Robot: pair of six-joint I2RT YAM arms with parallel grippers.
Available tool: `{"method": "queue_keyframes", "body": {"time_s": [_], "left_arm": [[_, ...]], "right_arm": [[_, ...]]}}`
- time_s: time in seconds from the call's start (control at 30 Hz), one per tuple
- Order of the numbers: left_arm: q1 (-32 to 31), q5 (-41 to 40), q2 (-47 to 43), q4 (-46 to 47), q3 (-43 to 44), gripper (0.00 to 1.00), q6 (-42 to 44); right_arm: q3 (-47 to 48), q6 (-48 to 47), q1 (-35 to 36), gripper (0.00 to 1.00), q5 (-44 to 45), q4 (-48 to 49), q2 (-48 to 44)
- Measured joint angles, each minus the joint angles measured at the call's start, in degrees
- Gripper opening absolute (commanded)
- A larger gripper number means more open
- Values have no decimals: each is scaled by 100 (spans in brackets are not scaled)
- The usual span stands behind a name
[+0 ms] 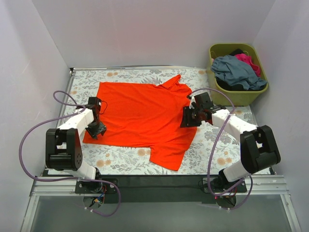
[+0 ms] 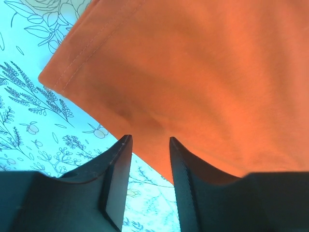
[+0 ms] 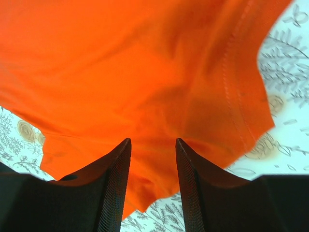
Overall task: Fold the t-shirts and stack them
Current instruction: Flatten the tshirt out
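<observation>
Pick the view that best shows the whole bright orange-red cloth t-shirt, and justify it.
The top external view: the bright orange-red cloth t-shirt lies spread out, nearly all visible. The left wrist view shows only a hemmed corner; the right wrist view, only a stitched edge.

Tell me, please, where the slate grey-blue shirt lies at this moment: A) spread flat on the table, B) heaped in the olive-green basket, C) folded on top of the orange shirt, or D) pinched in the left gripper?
B: the grey-blue shirt sits bunched inside the green basket at the far right, and the orange shirt alone is spread flat.
</observation>
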Motion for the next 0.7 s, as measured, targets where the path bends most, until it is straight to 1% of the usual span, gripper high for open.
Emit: {"method": "queue_keyframes", "body": {"time_s": [0.1,0.13,0.2,0.33,0.57,0.7], "left_arm": [[2,13,-55,-48,114,50,98],[2,66,-94,-42,136,56,120],[2,227,-201,57,153,60,186],[-17,660,-212,422,160,62,225],[-151,1231,398,1012,46,62,243],[-127,1392,227,1222,-153,62,240]], "right_arm": [[94,-15,120,43,28,74,155],[105,-17,136,43,44,79,199],[105,-24,140,43,125,72,284],[24,-26,140,43,254,96,398],[-407,-22,116,43,398,59,400],[-566,31,20,43,356,129,267]]}}
